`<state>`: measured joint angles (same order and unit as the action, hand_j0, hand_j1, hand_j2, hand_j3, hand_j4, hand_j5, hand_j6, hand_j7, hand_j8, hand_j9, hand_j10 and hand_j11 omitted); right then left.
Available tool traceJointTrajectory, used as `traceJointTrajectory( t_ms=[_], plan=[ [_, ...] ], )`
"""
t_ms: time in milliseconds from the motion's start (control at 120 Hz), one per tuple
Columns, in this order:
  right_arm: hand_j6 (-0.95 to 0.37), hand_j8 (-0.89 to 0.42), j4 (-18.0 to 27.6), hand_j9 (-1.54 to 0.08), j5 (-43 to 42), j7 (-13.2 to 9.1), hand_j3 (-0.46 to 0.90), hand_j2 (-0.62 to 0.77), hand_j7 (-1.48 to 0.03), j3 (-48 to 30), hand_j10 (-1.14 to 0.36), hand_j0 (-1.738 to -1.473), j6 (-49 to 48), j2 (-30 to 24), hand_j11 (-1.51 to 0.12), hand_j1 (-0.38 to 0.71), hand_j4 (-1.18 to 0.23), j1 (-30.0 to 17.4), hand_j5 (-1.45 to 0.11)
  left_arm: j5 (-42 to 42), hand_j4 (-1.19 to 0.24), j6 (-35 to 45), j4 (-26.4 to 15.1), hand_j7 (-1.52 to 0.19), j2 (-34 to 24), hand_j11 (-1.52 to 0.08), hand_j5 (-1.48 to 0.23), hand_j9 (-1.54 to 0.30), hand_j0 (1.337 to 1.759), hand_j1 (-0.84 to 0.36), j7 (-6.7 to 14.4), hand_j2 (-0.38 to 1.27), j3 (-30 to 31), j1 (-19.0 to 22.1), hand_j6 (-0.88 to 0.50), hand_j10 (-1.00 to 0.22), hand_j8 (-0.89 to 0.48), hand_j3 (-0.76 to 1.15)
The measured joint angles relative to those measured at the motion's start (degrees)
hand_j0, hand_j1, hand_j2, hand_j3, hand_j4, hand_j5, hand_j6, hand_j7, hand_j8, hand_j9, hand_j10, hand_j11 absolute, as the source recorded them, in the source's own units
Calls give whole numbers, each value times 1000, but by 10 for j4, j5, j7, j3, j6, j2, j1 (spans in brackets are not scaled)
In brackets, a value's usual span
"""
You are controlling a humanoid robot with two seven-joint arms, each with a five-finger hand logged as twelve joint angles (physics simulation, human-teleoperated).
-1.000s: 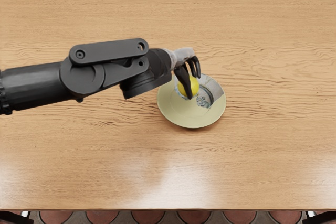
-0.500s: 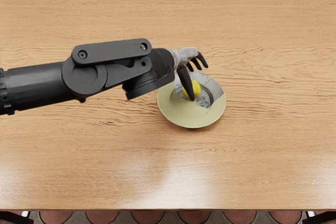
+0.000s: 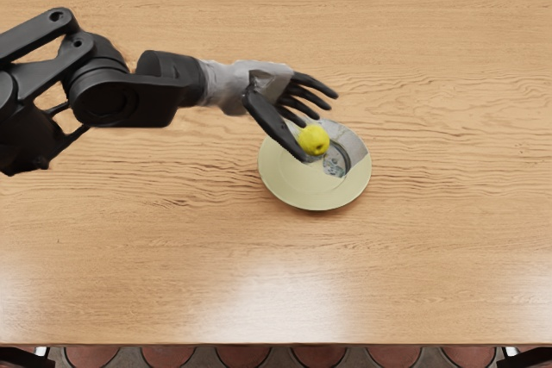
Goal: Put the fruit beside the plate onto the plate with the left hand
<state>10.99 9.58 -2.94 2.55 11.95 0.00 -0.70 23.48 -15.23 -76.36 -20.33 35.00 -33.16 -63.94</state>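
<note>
Since half a second ago my arm has pulled way back toward the left edge, and the big elbow link that was covering the middle of the frame now sits in the upper left. The fingers (image 3: pixel 316 89) are wide, fanned out to the right and holding nothing. The thumb (image 3: pixel 278 129) angles down and right over the plate's upper left rim, its tip ending just beside the lemon (image 3: pixel 314 139). From this angle I can't tell if the tip is actually touching it.

The lemon is on the plate (image 3: pixel 300 189), a bit above the plate's centre, yellow and in plain sight now that the left hand (image 3: pixel 278 101) isn't wrapped around it. The plate itself hasn't budged: it's just right of the frame's centre, pale green with a grey printed picture on its upper right side.

Past the hand, a grey wrist runs left into the black arm (image 3: pixel 112 96), which leaves the frame at the left edge. All of it is over a wood table (image 3: pixel 259 282).
</note>
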Motion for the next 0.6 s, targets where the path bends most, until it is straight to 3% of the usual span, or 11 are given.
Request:
traceJointTrajectory(
  t_ms=[133, 258, 417, 600],
  plan=[
    [-37, -37, 0, -47, 0, 0, 0, -7, -47, 0, -37, -1658, 0, 0, -47, -305, -37, 0, -47, -64, -253, -93, -3, -328, -64, -328, -329, -328, 1658, 48, 0, 54, -91, 81, -251, -251, -251, 0],
    [-37, -37, 0, -47, 0, 0, 0, -7, -47, 0, -37, -1658, 0, 0, -47, -305, -37, 0, -47, -100, -250, -166, 0, -325, -90, -325, -325, -325, 1658, 50, 0, 52, -178, 189, -249, -249, -249, 0],
    [-37, -37, 0, -47, 0, 0, 0, -7, -47, 0, -37, -1658, 0, 0, -47, -305, -37, 0, -47, -186, -248, -191, 47, -322, -107, -322, -322, -322, 1658, 52, 0, 51, -226, 216, -247, -247, -247, 0],
    [-37, -37, 0, -47, 0, 0, 0, -7, -47, 0, -37, -1658, 0, 0, -47, -305, -37, 0, -47, -253, -246, -197, 150, -321, -112, -321, -321, -321, 1658, 53, 0, 50, -244, 229, -246, -246, -246, 0]
  ],
)
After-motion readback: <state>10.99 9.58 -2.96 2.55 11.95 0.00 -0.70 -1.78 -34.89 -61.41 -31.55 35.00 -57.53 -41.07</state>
